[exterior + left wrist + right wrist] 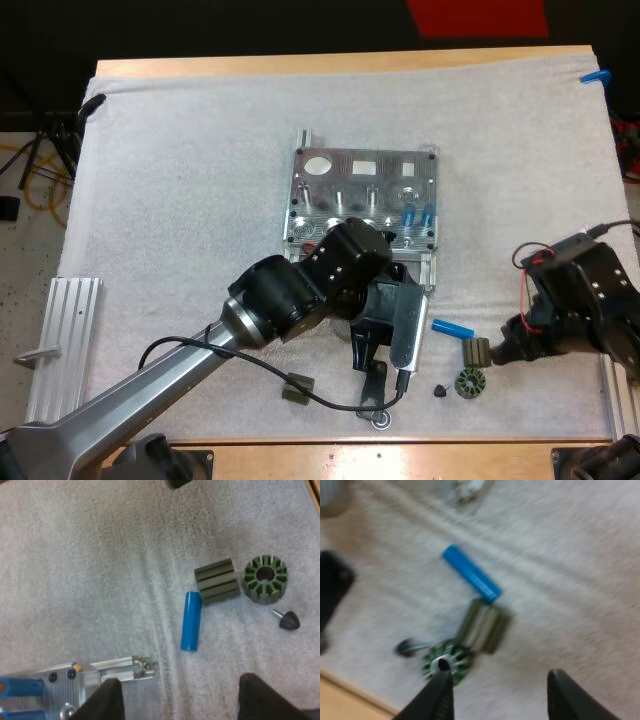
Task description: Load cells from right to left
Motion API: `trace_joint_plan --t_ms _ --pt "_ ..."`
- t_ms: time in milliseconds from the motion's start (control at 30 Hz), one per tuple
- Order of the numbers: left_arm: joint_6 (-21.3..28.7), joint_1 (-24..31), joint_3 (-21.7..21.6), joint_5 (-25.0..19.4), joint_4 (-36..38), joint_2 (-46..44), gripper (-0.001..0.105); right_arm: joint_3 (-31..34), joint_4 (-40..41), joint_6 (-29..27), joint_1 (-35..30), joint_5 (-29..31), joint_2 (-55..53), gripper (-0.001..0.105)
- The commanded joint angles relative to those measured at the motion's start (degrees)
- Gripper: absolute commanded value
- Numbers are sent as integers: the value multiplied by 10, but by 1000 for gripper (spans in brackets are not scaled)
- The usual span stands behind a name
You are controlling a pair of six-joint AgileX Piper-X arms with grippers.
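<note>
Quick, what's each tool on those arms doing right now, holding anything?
Left tool: open, holding nothing, near the loose blue cylinder.
Right tool: open, holding nothing, by the green ring part.

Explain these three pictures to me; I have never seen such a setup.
This is a robot with two arms at a table. The high view looks down over a white mat from behind the arms. The other two views come from cameras riding on each wrist. On the mat stands a metal fixture with two blue cylinders in it. Beside it lie a loose blue cylinder, a ribbed dark block, a green ring and a small black cone. The left fingers and right fingers, black pairs that do the grasping, stand open and hold nothing.
</note>
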Motion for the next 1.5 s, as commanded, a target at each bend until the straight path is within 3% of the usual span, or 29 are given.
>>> trace_joint_plan --t_ms 0,167,467,600,800,1000,1467 --pt "11 0 -1 5 -5 -6 54 -4 15 16 -2 -22 -12 43" --pt "48 0 12 3 -26 -6 68 -8 28 61 -2 -49 -44 43" --pt "51 0 19 3 -53 37 67 -63 41 132 -2 -80 -87 43" --pt "51 -2 19 3 -78 71 67 -90 44 162 -2 -121 -88 43" --pt "73 -3 19 8 -96 114 67 -124 44 166 -2 -120 -88 43" --pt "73 -5 19 65 -129 153 67 -147 43 174 -2 -120 -88 43" --pt "86 -5 19 50 -192 249 67 -147 43 189 -2 -164 -88 43"
